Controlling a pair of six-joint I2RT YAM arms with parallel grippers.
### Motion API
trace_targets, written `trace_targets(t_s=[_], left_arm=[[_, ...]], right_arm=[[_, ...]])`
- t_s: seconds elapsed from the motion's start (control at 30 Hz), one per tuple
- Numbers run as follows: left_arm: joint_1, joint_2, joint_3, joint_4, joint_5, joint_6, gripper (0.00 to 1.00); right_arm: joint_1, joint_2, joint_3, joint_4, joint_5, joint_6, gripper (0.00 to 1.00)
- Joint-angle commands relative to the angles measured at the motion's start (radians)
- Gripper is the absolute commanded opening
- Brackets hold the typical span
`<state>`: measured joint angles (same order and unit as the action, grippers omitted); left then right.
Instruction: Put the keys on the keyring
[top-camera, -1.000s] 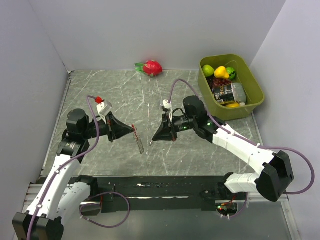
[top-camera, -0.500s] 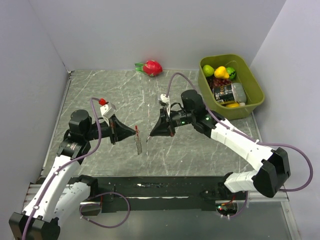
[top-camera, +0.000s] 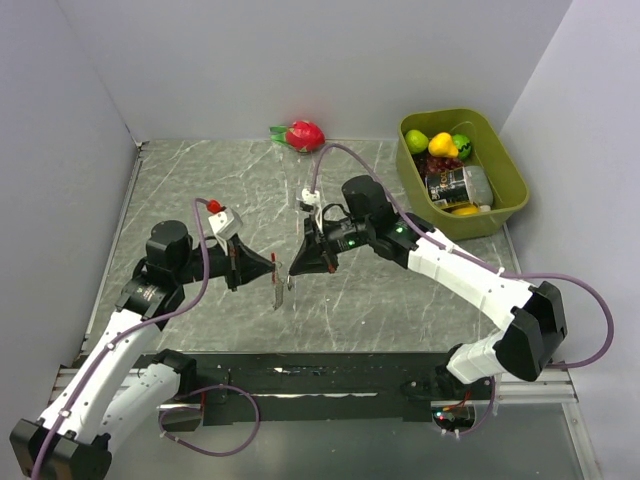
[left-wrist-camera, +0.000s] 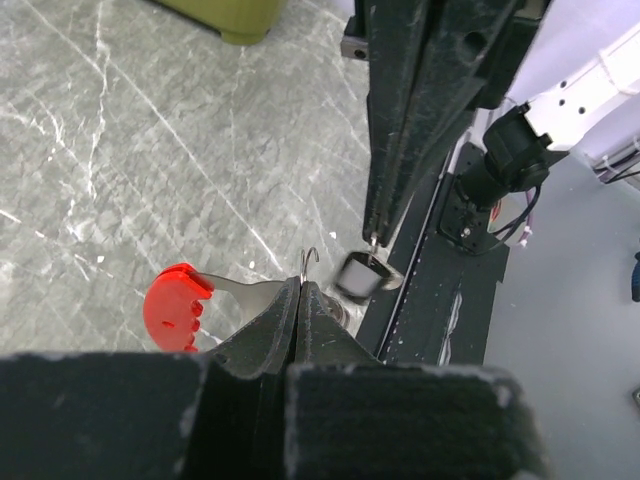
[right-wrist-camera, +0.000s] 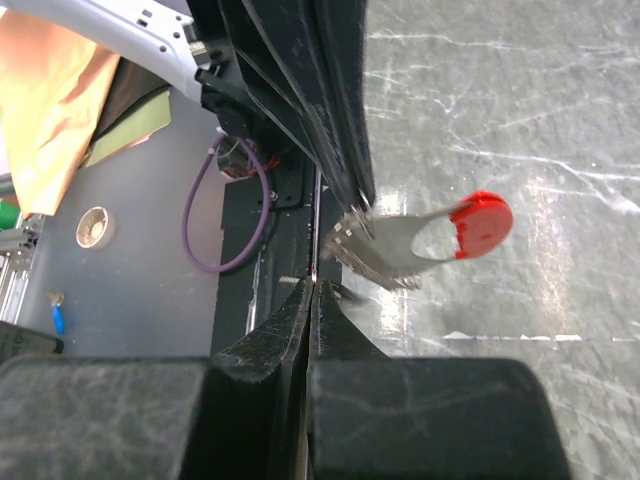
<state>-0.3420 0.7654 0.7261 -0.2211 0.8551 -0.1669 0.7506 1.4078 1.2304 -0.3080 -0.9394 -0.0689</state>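
"Where is the keyring sitting?"

"It is hanging over the table, near its middle. The left gripper is clamping its silvery part, and the red end is sticking out sideways."

"And the key?"

"It is dangling just under the tip of the right gripper, close beside the keyring. Those fingers are pressing together, but whether they are pinching the key is unclear."

"Anything else?"

"A green bin is sitting far right, and a red dragon fruit is lying by the back wall."
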Motion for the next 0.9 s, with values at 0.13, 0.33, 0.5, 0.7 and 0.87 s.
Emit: trace_targets(t_s=[0.13,0.33,0.5,0.7,0.87], left_arm=[[-0.048,0.011,0.055,-0.024,-0.074,0.038,0.01],[-0.068,0.014,0.055,-0.032,-0.091,0.043,0.01],[-0.083,0.020,0.056,-0.041,-0.099,0.046,0.01],[-0.092,0.026,0.056,-0.044,-0.108,0.052,0.01],[-0.098,0.032,0.061,-0.055,-0.113,0.058,0.01]], right_arm=[[0.021,0.026,0.072,0.012,0.019,0.014,0.00],[0.021,0.059,0.092,0.012,0.044,0.037,0.00],[0.024,0.066,0.093,0.030,0.056,0.057,0.00],[0.024,0.072,0.096,0.044,0.067,0.067,0.00],[0.024,0.074,0.095,0.052,0.068,0.067,0.00]])
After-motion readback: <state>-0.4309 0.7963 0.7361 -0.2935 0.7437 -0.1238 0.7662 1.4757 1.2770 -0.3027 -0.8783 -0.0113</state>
